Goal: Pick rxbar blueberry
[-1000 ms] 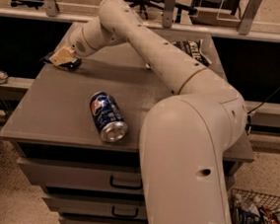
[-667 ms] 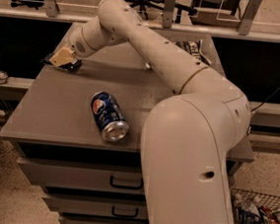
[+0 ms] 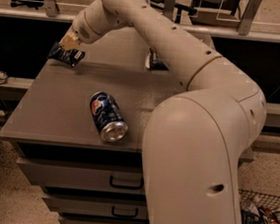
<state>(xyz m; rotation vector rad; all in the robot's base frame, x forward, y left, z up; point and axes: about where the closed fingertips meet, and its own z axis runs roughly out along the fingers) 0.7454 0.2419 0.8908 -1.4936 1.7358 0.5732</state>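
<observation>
The rxbar blueberry [image 3: 66,55] is a small dark navy wrapped bar at the far left corner of the grey cabinet top [image 3: 56,106]. My gripper [image 3: 70,42] is right on top of it, its tan fingers closed on the bar's upper edge. The bar hangs tilted below the fingers, at or just above the surface. My arm reaches across from the right and hides the right side of the top.
A blue Pepsi can [image 3: 108,117] lies on its side in the middle front of the top. A dark packet [image 3: 153,62] peeks out behind my arm. Drawers [image 3: 74,177] are below the top. A wire basket [image 3: 263,222] with wrappers stands on the floor at the right.
The bar now shows more fully below the fingers and sits a little higher than before. The can has not moved.
</observation>
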